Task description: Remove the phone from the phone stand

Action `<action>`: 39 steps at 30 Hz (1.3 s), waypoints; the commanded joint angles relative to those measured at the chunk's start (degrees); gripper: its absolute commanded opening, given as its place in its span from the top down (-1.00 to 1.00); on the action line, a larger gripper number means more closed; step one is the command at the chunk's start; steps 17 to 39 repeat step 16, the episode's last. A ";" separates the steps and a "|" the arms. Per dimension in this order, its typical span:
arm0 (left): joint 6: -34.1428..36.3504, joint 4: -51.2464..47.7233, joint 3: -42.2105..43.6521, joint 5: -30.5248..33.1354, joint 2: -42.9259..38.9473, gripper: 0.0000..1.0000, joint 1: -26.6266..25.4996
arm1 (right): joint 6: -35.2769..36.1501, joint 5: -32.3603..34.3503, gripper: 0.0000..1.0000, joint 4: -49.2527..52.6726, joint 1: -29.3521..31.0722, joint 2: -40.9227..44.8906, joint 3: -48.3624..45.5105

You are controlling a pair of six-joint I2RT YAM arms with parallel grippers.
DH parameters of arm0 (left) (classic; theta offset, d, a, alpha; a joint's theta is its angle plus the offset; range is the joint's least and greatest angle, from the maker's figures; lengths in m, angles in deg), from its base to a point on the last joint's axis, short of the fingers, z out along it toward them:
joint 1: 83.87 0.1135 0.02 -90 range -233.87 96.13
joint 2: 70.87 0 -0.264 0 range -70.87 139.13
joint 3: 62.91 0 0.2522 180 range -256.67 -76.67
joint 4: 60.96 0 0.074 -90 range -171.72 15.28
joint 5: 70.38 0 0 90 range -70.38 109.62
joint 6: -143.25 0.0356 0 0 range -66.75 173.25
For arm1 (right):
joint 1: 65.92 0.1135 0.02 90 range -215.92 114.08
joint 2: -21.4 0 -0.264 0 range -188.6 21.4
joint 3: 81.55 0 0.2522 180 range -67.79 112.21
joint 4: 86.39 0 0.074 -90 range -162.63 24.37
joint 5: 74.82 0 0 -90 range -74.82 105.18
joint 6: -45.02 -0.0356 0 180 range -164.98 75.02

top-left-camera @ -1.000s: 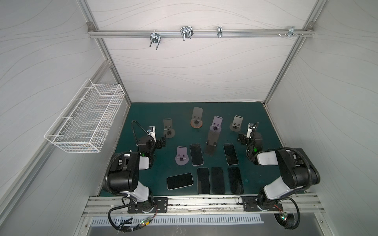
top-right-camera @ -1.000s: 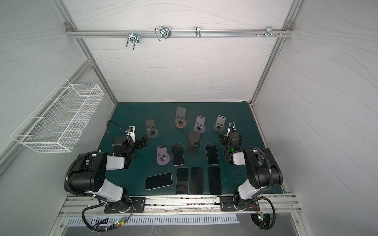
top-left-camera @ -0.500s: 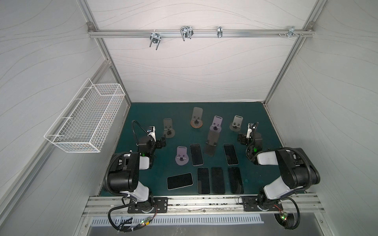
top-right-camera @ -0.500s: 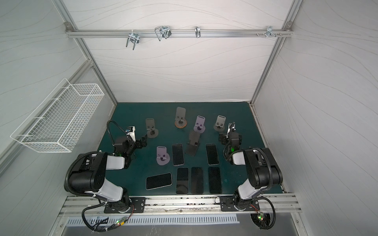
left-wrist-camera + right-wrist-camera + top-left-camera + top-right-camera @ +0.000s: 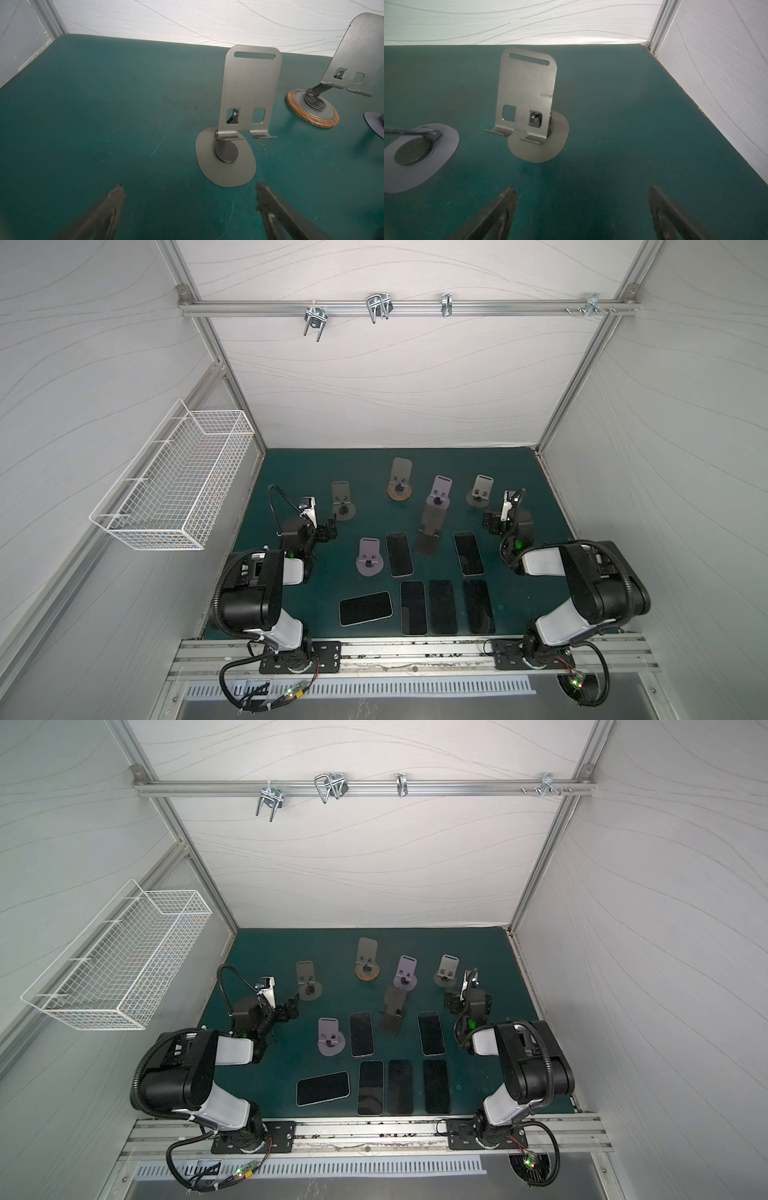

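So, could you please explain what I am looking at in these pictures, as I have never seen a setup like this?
These are two robot arms mounted at the near edge of a green mat inside a white booth. The two wide pictures come from two cameras overhead, looking down on everything. The two close pictures come from small cameras on the arms' wrists, so the dark prongs in them are each arm's own fingers. The left hand faces the left grey stand, and the right hand faces the right grey stand. Both hands are open and hold nothing. Six phone stands sit on the mat, all empty as far as I can see, and six phones lie flat beside them. A wire basket hangs on the left wall.
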 commanded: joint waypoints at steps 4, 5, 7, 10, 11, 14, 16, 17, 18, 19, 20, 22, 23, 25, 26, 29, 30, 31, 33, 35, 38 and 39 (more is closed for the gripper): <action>0.38 3.51 -0.75 0.32 -0.13 -1.00 -0.25 | 0.92 0.40 -0.98 -1.98 -0.07 -0.29 -0.59; 0.30 3.46 -0.75 0.34 -0.14 -1.00 -0.25 | 0.89 0.42 -0.98 -2.04 -0.09 -0.33 -0.58; 0.33 3.40 -0.75 0.35 -0.14 -1.00 -0.25 | 0.85 0.35 -0.98 -1.84 -0.09 -0.51 -0.35; 0.35 3.10 -1.01 0.36 -0.14 -1.00 -0.25 | 0.34 -1.88 -0.98 -0.51 -1.07 -0.44 0.20; 0.31 3.01 -0.97 0.40 -0.13 -1.00 -0.25 | 0.26 -2.15 -0.98 -0.41 -1.22 -0.44 0.21; 0.35 2.92 -1.06 0.36 -0.12 -1.00 -0.25 | 0.30 -2.20 -0.98 -0.63 -1.26 -0.35 0.12; 0.32 2.74 -1.23 0.43 -0.09 -1.00 -0.25 | 0.39 -2.07 -0.98 -0.68 -1.20 -0.26 0.01; 0.32 2.74 -1.23 0.43 -0.09 -1.00 -0.25 | 0.39 -2.07 -0.98 -0.68 -1.20 -0.26 0.01; 0.32 2.74 -1.23 0.43 -0.09 -1.00 -0.25 | 0.39 -2.07 -0.98 -0.68 -1.20 -0.26 0.01; 0.32 2.74 -1.23 0.43 -0.09 -1.00 -0.25 | 0.39 -2.07 -0.98 -0.68 -1.20 -0.26 0.01; 0.32 2.74 -1.23 0.43 -0.09 -1.00 -0.25 | 0.39 -2.07 -0.98 -0.68 -1.20 -0.26 0.01; 0.32 2.74 -1.23 0.43 -0.09 -1.00 -0.25 | 0.39 -2.07 -0.98 -0.68 -1.20 -0.26 0.01; 0.32 2.74 -1.23 0.43 -0.09 -1.00 -0.25 | 0.39 -2.07 -0.98 -0.68 -1.20 -0.26 0.01; 0.32 2.74 -1.23 0.43 -0.09 -1.00 -0.25 | 0.39 -2.07 -0.98 -0.68 -1.20 -0.26 0.01; 0.32 2.74 -1.23 0.43 -0.09 -1.00 -0.25 | 0.39 -2.07 -0.98 -0.68 -1.20 -0.26 0.01; 0.32 2.74 -1.23 0.43 -0.09 -1.00 -0.25 | 0.39 -2.07 -0.98 -0.68 -1.20 -0.26 0.01; 0.32 2.74 -1.23 0.43 -0.09 -1.00 -0.25 | 0.39 -2.07 -0.98 -0.68 -1.20 -0.26 0.01; 0.32 2.74 -1.23 0.43 -0.09 -1.00 -0.25 | 0.39 -2.07 -0.98 -0.68 -1.20 -0.26 0.01; 0.32 2.74 -1.23 0.43 -0.09 -1.00 -0.25 | 0.39 -2.07 -0.98 -0.68 -1.20 -0.26 0.01; 0.32 2.74 -1.23 0.43 -0.09 -1.00 -0.25 | 0.39 -2.07 -0.98 -0.68 -1.20 -0.26 0.01; 0.32 2.74 -1.23 0.43 -0.09 -1.00 -0.25 | 0.39 -2.07 -0.98 -0.68 -1.20 -0.26 0.01; 0.32 2.74 -1.23 0.43 -0.09 -1.00 -0.25 | 0.39 -2.07 -0.98 -0.68 -1.20 -0.26 0.01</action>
